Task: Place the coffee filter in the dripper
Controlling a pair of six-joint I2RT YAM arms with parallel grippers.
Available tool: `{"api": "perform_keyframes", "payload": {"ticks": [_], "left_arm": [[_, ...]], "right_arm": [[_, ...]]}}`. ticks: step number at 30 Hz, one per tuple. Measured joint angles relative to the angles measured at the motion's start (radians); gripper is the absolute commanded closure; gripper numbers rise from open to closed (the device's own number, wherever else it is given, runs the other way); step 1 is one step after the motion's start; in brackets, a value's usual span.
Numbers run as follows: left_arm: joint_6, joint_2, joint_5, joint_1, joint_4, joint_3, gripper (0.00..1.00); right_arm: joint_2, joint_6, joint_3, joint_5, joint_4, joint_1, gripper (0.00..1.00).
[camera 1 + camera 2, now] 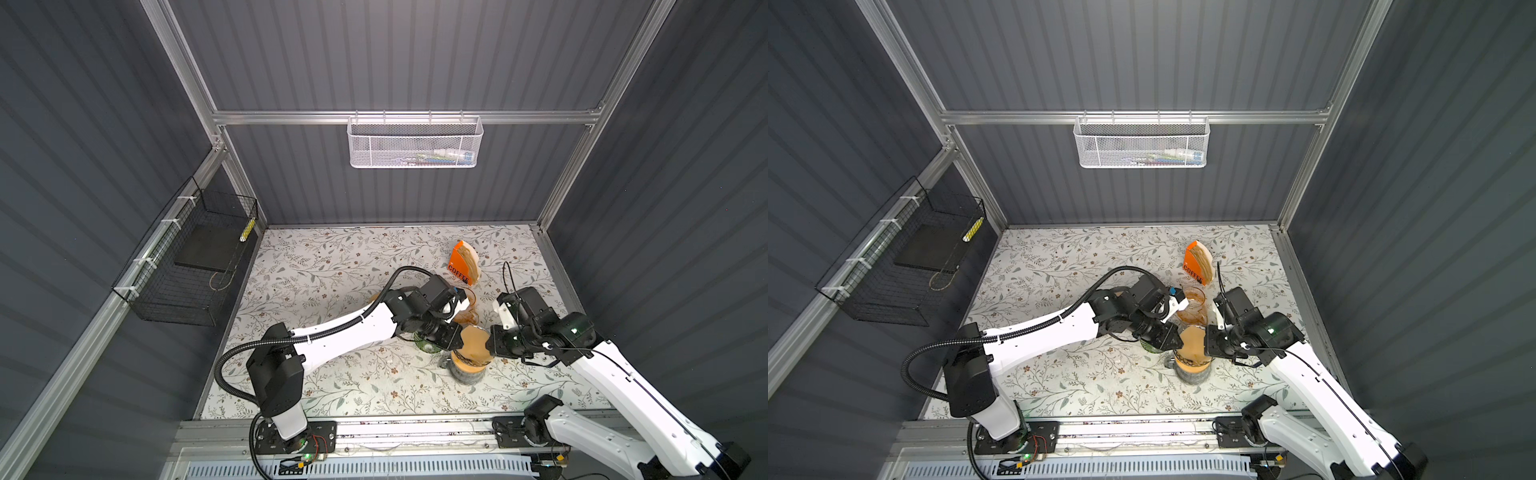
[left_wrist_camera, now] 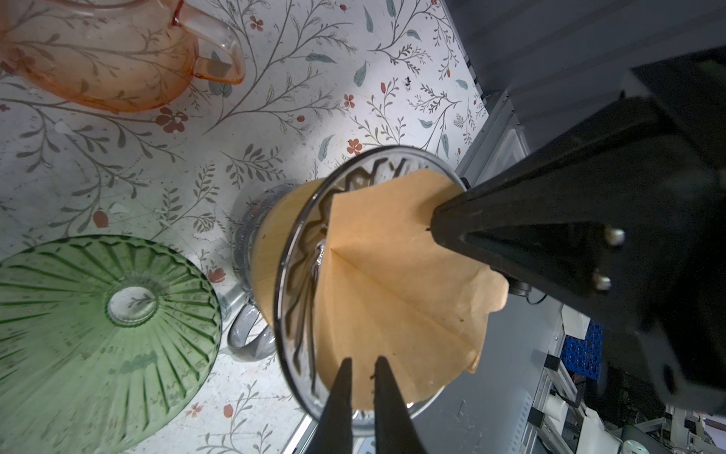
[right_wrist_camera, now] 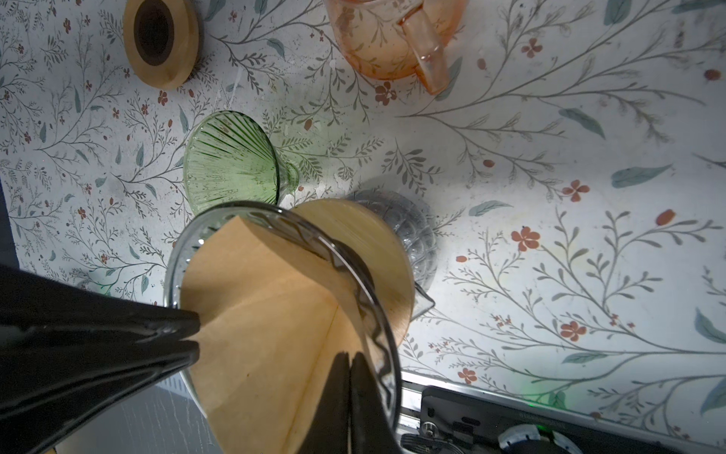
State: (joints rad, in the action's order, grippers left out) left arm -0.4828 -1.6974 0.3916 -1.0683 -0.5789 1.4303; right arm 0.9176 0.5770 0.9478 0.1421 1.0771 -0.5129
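Observation:
The brown paper coffee filter (image 2: 393, 275) (image 3: 267, 314) sits opened as a cone inside the clear glass dripper (image 2: 283, 298) (image 3: 353, 255). The dripper has a wooden collar and stands on a clear glass server. My left gripper (image 2: 362, 361) (image 1: 459, 336) is shut on the filter's rim on one side. My right gripper (image 3: 349, 355) (image 1: 490, 343) is shut on the opposite rim. Both top views show the filter (image 1: 473, 345) (image 1: 1192, 345) between the two grippers, above the dripper (image 1: 467, 368) (image 1: 1192, 365). The filter's top edge stands above the dripper's rim.
A green ribbed glass cone (image 2: 98, 314) (image 3: 231, 173) lies just beside the dripper. A pink glass pitcher (image 2: 98, 51) (image 3: 385, 39) stands behind it. A wooden ring (image 3: 161, 39) lies farther off. An orange filter box (image 1: 463, 264) stands at the back. Wire baskets (image 1: 187, 266) (image 1: 415, 143) hang on the walls.

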Motion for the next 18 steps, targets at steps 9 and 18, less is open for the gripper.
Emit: {"api": "perform_keyframes", "payload": {"ticks": [9,18], "left_arm": [[0.0,-0.001,0.0,0.0,0.003,0.0,0.86],[0.001,-0.011,0.0,0.0,0.016,0.0,0.87]], "right_arm": [[0.012,-0.002,-0.005,-0.007,-0.003,0.0,0.92],[0.032,-0.006,-0.005,-0.01,-0.012,-0.001,0.93]]}}
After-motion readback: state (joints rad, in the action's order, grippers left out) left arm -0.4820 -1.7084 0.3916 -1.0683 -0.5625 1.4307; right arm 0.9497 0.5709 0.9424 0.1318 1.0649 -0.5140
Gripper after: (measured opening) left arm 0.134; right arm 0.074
